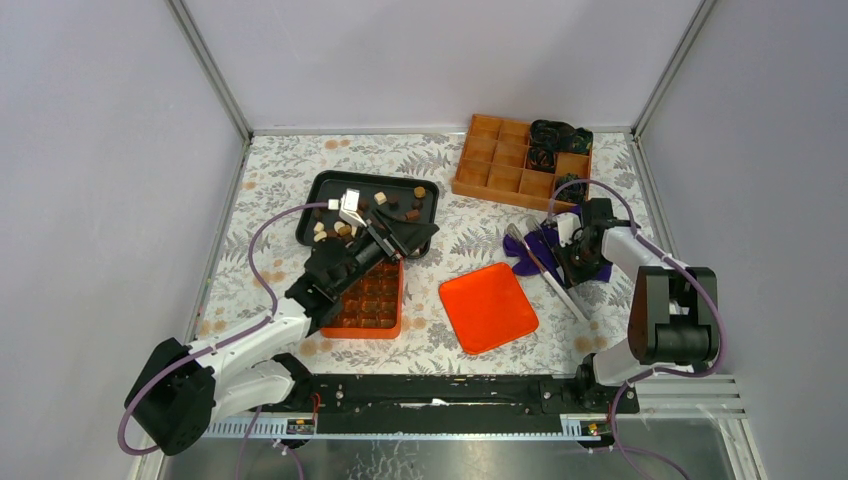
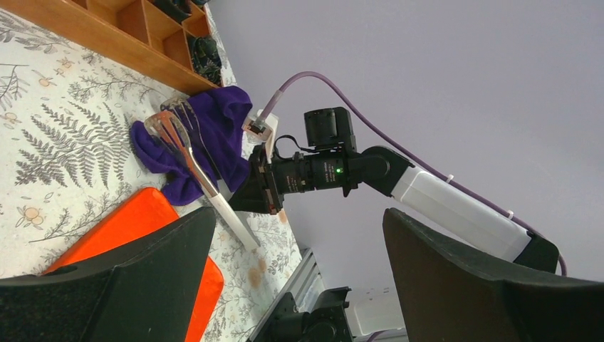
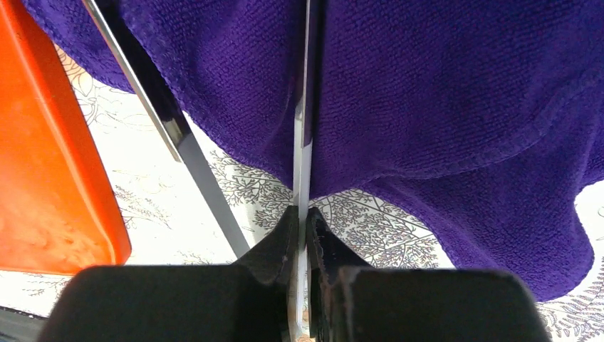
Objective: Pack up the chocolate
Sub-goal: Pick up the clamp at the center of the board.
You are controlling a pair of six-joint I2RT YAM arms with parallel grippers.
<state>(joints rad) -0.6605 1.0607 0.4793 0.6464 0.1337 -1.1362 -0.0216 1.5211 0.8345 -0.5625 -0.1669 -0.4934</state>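
Observation:
Small brown and cream chocolate pieces (image 1: 384,201) lie scattered in a black tray (image 1: 428,186). Empty brown cells fill an orange box (image 1: 368,299) just in front of it. My left gripper (image 1: 405,238) hovers open over the tray's near edge with nothing between its fingers (image 2: 107,285). My right gripper (image 1: 566,262) sits at the purple cloth (image 3: 427,92) and is shut on the thin handle of a utensil (image 3: 302,142), seen edge-on. A second utensil (image 3: 174,135) lies beside it on the cloth.
An orange lid (image 1: 488,307) lies flat between the two arms. At the back right stands a wooden compartment box (image 1: 505,165) with black-and-green bundles (image 1: 556,135) in some cells. Grey walls close in the floral table.

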